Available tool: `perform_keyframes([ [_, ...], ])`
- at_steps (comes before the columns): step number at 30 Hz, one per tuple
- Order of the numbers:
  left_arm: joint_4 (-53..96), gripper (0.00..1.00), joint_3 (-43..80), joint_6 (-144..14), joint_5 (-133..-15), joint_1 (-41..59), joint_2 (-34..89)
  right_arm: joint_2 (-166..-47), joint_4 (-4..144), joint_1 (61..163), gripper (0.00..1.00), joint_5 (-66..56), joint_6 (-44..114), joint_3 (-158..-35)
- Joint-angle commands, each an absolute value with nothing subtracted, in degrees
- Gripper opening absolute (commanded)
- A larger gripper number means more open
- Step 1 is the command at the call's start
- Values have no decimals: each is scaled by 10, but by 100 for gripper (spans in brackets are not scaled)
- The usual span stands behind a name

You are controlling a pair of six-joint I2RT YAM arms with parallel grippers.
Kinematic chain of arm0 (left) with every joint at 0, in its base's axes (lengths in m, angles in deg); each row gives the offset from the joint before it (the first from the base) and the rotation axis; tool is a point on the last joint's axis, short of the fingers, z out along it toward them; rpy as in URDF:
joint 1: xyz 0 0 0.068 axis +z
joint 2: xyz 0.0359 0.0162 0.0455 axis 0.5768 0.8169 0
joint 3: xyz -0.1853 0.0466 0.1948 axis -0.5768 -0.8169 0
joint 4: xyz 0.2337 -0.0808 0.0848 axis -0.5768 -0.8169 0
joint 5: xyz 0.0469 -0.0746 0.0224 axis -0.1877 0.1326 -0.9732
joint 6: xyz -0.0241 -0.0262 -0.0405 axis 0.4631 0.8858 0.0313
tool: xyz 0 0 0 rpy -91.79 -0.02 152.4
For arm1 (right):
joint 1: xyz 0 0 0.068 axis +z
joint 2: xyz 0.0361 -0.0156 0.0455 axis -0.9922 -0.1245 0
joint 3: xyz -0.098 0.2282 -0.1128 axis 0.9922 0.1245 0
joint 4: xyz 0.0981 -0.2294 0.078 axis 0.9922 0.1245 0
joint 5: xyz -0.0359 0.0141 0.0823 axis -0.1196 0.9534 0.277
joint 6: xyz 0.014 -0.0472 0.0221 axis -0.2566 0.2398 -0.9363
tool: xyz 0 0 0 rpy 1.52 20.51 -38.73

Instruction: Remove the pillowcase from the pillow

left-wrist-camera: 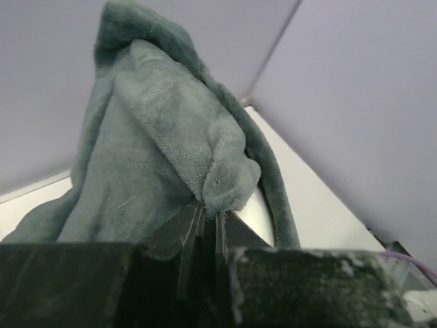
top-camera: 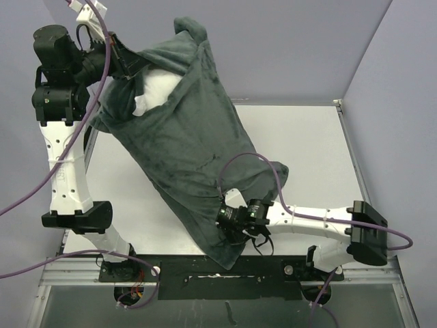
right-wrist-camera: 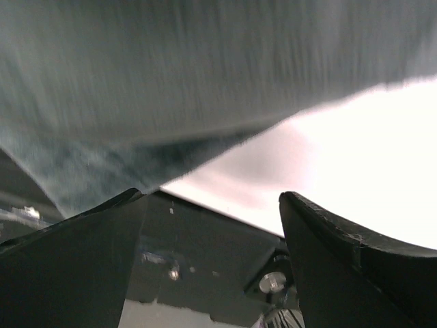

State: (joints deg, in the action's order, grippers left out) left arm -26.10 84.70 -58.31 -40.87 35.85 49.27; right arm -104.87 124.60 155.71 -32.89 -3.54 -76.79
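Observation:
The pillowcase (top-camera: 198, 150), dark grey-green fleece side out, hangs in a long slant from the upper left down to the table's near edge. At its open upper end the white pillow (top-camera: 158, 87) bulges out. My left gripper (top-camera: 128, 63) is raised high at the top left and shut on a fold of the pillowcase's (left-wrist-camera: 157, 157) rim; in the left wrist view the gripper (left-wrist-camera: 210, 217) pinches fleece between its tips. My right gripper (top-camera: 229, 222) sits by the pillowcase's lower corner. In the right wrist view it (right-wrist-camera: 208, 205) is open, with the fabric (right-wrist-camera: 171, 89) just past the fingertips and nothing between them.
The white table (top-camera: 300, 150) stretches right of the pillowcase. A black base plate (top-camera: 225, 273) runs along the near edge under the hanging corner. The right arm's purple cable (top-camera: 252, 160) loops over the fabric. Grey walls close in the back and sides.

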Motion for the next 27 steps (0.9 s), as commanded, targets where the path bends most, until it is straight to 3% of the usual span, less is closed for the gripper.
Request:
perform_keyframes([
  [1, -187, 0, 908, -535, -342, 303, 467, -1102, 1131, 1508, 82, -338, 10, -810],
  [6, -220, 0, 880, -592, -350, 213, 440, -1195, 1035, 1459, 84, -320, 79, -890],
  [11, -294, 0, 932, -655, -382, 131, 453, -1260, 932, 1412, 85, -305, 124, -975],
  [16, -347, 0, 926, -727, -398, 84, 450, -1305, 832, 1391, 86, -321, 162, -1050],
  [20, -356, 0, 882, -788, -429, 80, 422, -1346, 848, 1370, 88, -300, 200, -1132],
  [27, -273, 0, 699, -909, -570, 80, 328, -1174, 738, 1438, 92, -392, 240, -942],
])
